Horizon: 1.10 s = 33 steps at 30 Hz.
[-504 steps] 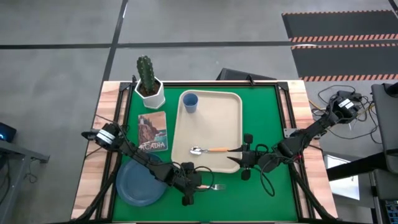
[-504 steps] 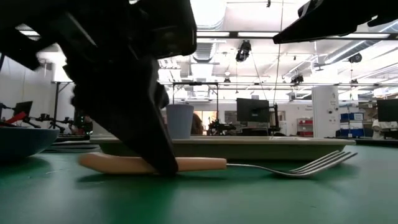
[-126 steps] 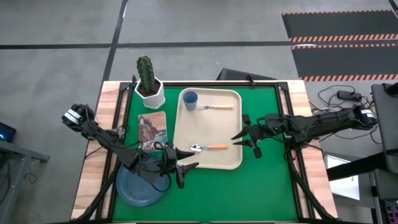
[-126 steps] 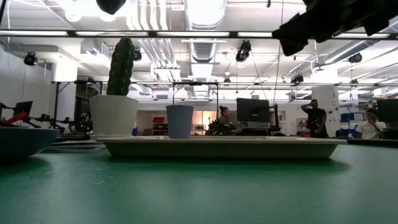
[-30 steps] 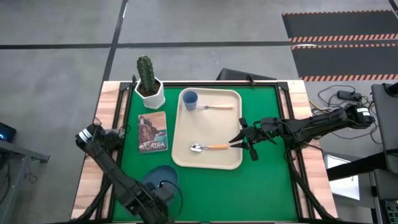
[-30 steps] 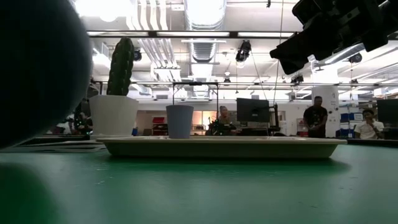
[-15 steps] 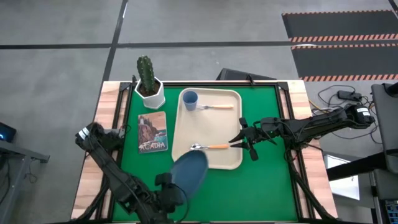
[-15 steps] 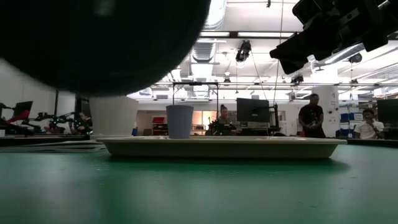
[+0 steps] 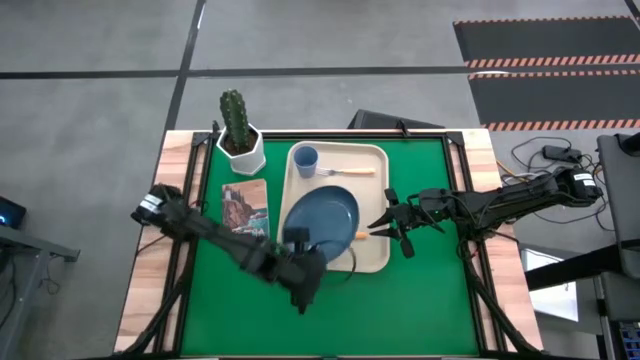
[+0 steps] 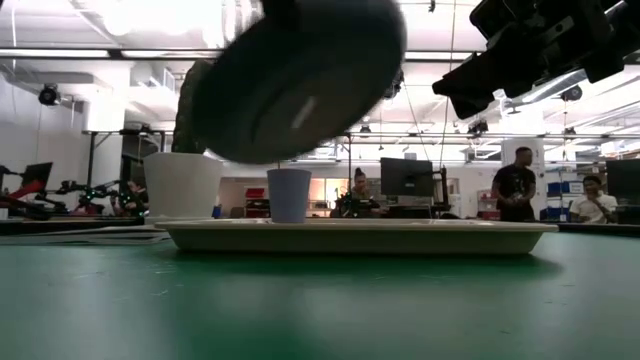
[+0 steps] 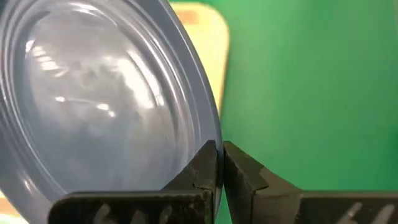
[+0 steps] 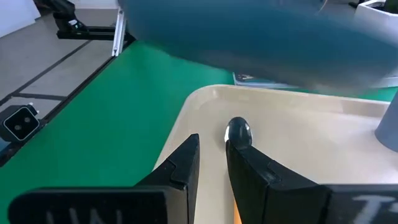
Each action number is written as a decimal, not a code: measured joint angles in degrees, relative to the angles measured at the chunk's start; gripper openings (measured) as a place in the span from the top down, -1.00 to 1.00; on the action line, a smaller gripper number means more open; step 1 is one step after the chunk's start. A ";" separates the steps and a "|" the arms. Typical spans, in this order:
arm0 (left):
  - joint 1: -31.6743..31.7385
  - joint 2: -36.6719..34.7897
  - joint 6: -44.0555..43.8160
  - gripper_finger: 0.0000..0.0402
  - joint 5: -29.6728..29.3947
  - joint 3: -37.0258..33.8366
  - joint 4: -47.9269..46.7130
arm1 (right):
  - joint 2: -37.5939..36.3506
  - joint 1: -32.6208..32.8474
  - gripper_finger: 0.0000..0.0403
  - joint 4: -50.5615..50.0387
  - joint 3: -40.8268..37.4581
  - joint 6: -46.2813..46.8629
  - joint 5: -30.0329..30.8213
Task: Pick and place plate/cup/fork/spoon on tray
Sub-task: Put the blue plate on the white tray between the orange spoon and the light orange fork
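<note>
The dusty-blue plate [image 9: 322, 216] hangs over the beige tray [image 9: 375, 170], held by my left gripper [image 9: 299, 244], which is shut on its rim. In the low view the plate [image 10: 300, 80] is tilted, above the tray [image 10: 450, 236]. The blue cup [image 9: 306, 162] stands on the tray's far left corner, and the fork [image 9: 345, 172] lies beside it. The plate hides most of the spoon; its bowl [image 12: 238, 132] shows in the right wrist view. My right gripper [image 9: 380, 227] is open by a narrow gap and empty at the tray's right edge. My left gripper pinches the plate's rim [image 11: 216, 132] between its two fingers, one on each face of the rim, on the plate's near side. The fingers come from the table's near side, slanting. The plate is lifted clear of the tray and tilted.
A white pot with a green cactus [image 9: 240, 140] stands at the far left. A book [image 9: 246, 208] lies left of the tray. Bare green mat [image 9: 420, 300] lies right of and nearer than the tray. People stand in the room behind.
My left gripper has carried the plate from the table's near left part toward the far edge and the right, raising it. The plate now hangs tilted over the tray, where it covers most of the spoon.
</note>
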 joint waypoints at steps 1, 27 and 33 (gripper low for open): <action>1.60 0.00 0.65 1.00 1.53 -1.09 0.73 | 0.00 0.00 0.66 0.00 0.00 0.00 -0.01; 18.61 0.09 8.02 1.00 11.70 -22.78 31.72 | -9.23 0.00 0.66 -6.95 0.02 1.83 -0.17; 19.88 0.09 8.03 1.00 9.15 -23.74 33.18 | -8.88 0.00 0.66 -6.93 0.02 2.43 -0.17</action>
